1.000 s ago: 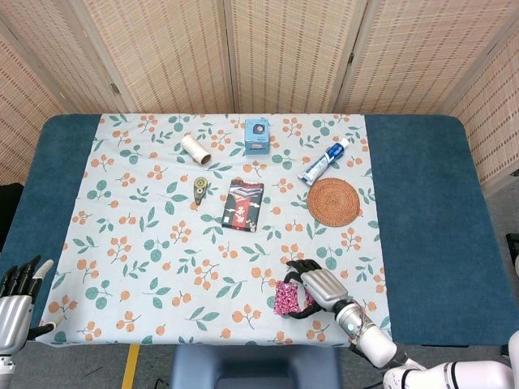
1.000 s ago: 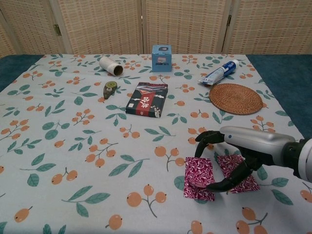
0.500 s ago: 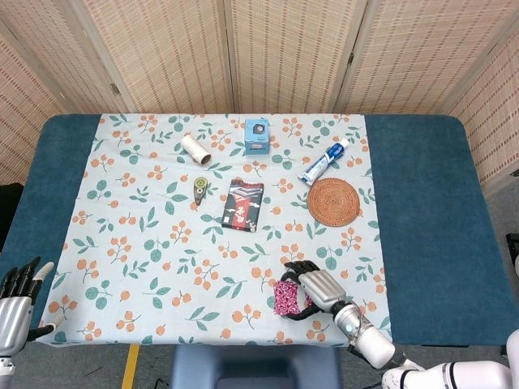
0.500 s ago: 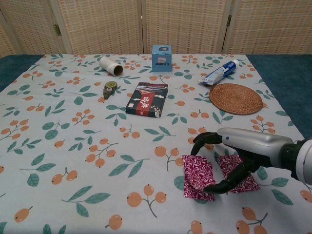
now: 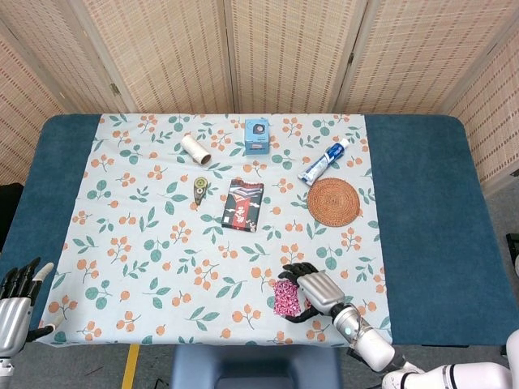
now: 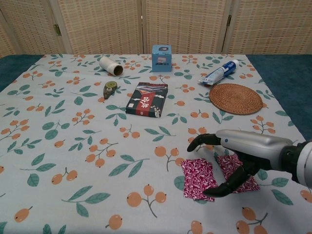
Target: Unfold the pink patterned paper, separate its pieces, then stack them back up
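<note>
- Covering most of the blue table [image 5: 422, 211]: a leaf-and-berry tablecloth [image 5: 146, 235], spreading from far edge to near edge.
- Arching over the near right part of the cloth: right hand [image 6: 243, 151], fingers curled and spread above the paper, thumb tip [image 6: 219, 191] touching down at the near edge of the left piece; no firm hold showing.
- Waiting at the near left corner, off the cloth: left hand [image 5: 16, 296], fingers apart, holding nothing.
- Lying flat under the right hand: pink patterned paper [image 6: 199, 171], showing as two pieces side by side, the right piece [image 6: 234, 168] partly hidden by the palm.
- Sitting right of centre: round woven coaster [image 6: 236, 98].
- Lying mid-table: dark patterned booklet [image 6: 146, 99].
- Resting far right: toothpaste tube [image 6: 219, 72].
- Standing at the far middle: small blue box [image 6: 161, 58].
- Lying far left: white roll [image 6: 110, 66], with a small green tape dispenser [image 6: 110, 89] nearer.
</note>
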`<state>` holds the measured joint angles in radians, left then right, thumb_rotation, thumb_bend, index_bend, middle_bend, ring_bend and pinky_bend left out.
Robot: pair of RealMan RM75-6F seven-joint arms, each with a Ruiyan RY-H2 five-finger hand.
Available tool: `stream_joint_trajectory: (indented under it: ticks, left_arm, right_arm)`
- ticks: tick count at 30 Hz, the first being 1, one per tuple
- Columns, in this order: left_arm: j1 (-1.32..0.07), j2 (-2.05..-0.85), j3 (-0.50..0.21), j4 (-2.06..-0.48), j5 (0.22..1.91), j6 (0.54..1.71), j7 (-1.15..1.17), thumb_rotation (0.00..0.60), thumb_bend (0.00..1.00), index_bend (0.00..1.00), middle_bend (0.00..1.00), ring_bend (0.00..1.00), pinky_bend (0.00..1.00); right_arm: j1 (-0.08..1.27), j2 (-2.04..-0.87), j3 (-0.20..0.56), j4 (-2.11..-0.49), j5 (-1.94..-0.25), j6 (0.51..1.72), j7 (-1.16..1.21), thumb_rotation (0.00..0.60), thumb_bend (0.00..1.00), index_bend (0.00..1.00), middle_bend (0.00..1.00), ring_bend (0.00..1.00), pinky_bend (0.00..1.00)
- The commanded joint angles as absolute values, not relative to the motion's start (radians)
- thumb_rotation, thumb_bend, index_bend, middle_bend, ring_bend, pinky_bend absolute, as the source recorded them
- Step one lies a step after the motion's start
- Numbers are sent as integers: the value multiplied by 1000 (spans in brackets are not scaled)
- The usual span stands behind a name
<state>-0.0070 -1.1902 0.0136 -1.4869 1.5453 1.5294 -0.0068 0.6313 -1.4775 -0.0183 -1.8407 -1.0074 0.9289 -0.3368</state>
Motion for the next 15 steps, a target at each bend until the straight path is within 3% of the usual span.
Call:
stream_joint_trajectory:
  ticks: [1,15]
  left_arm:
    - [-8,-1190,14,-1485,1546,1530,-9,600,237,134,30,86,0]
    - [-12,-1181,14,-1513,1558,1534,16,600,237,134,30,86,0]
  right_arm:
    - [618,-1456,-23,-1849,-1031,957,-342,444,225,157,102,0,0]
    - [542,-1406,-99,-1816,-1111,1054,-427,444,225,156,100,0,0]
